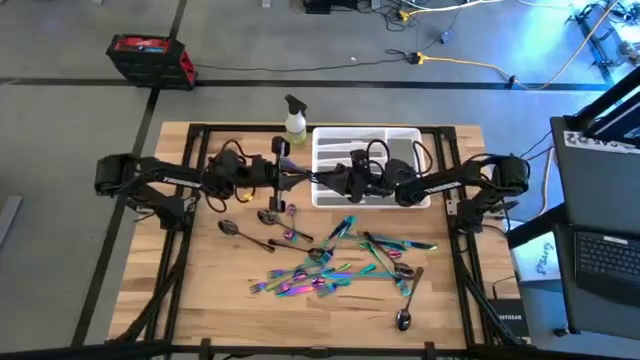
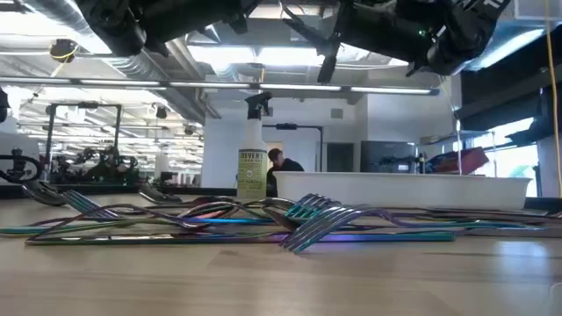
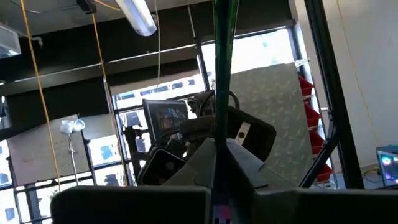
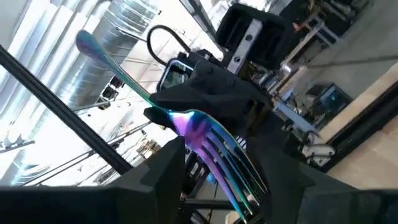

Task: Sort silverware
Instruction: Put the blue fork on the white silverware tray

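Observation:
Both arms meet high above the table, just left of the white tray (image 1: 400, 138). One iridescent fork (image 4: 199, 134) spans the two grippers. My right gripper (image 4: 217, 180) is shut on its purple-teal head, and the handle (image 4: 115, 62) runs away toward the left arm. My left gripper (image 3: 221, 208) is shut on a slim teal strip (image 3: 221, 74), the same fork seen edge-on. In the high view the grippers (image 1: 292, 180) (image 1: 318, 182) nearly touch. The other silverware (image 1: 340, 265) lies in a loose pile on the wood. My left gripper pinches the fork's slim handle (image 3: 219, 186) between its two fingers. The handle runs on past the fingers and is lifted clear of the table. Which stretch of the handle it has cannot be told. My right gripper has the fork's head (image 4: 205, 149) between its two fingers, tines pointing back toward the wrist. The fork's broad face is turned to the camera. The fork is lifted clear and slants away from the fingers.
A spray bottle (image 1: 295, 122) with yellowish liquid stands at the tray's far left corner. Loose spoons (image 1: 232, 228) (image 1: 404, 318) lie apart from the pile. The tray (image 2: 395, 189) stands behind the pile in the low view. A person (image 2: 281, 167) shows far behind the table.

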